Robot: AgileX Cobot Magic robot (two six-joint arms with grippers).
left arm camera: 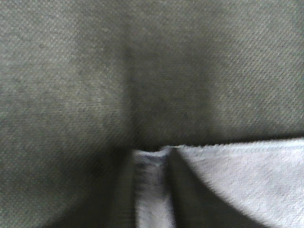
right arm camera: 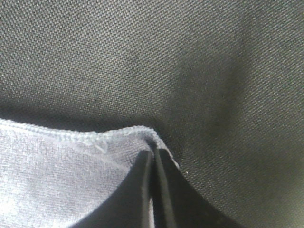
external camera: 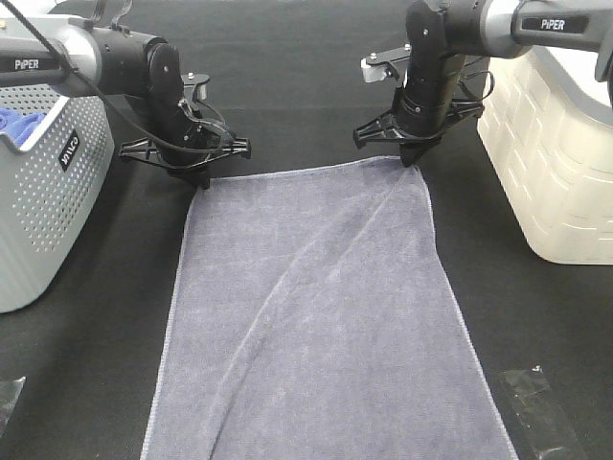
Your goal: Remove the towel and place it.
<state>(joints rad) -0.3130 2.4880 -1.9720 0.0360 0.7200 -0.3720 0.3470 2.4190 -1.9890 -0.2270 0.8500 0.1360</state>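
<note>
Large rectangular slate-grey terry towel (external camera: 316, 316), spread flat on the black woven tabletop (external camera: 316, 86). It lies between a pale grey perforated plastic basket (external camera: 43, 211) on the left and a white brick-patterned plastic basket (external camera: 551, 163) on the right. Its near end runs out of the high view, and a soft diagonal crease crosses it. The left gripper (external camera: 199, 177) sits at the far left corner, jaws pressed together with a strip of the hem pinched between them, as the left wrist view shows. The right gripper (external camera: 412, 158) is likewise closed on the far right corner, just behind the stitched edge. The cloth looks light, limp and not slippery. It will probably sag and drape between the two holds rather than keep its shape, and its long free end is likely to drag. The two far corners, on the hem, appear the soundest places to take hold.
</note>
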